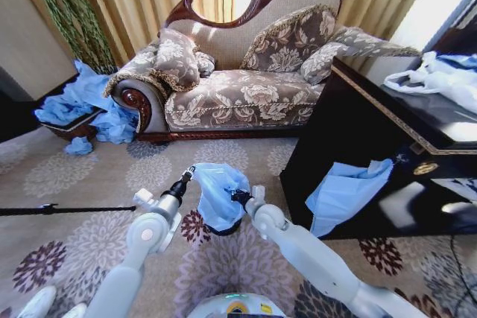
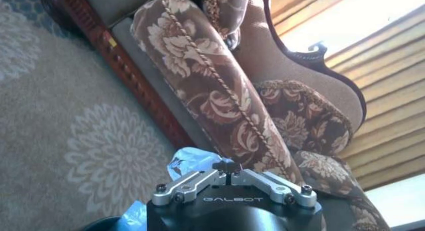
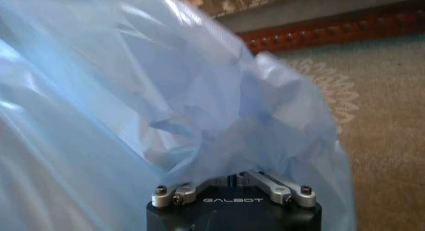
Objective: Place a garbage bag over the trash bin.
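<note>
Mid-carpet before the sofa (image 1: 246,87): left gripper (image 1: 190,173) and right gripper (image 1: 237,197) both pinch the garbage bag (image 1: 218,195) over the trash bin (image 1: 226,228). Risk: thin film tearing or slipping if stretched unevenly.

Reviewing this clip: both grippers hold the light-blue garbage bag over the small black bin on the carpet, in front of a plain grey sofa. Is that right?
Not quite. The sofa is not plain grey; the head view shows floral brown-and-cream upholstery with a carved dark wood frame. The rest stands: the left gripper and right gripper hold the garbage bag over the black trash bin on the carpet.
</note>
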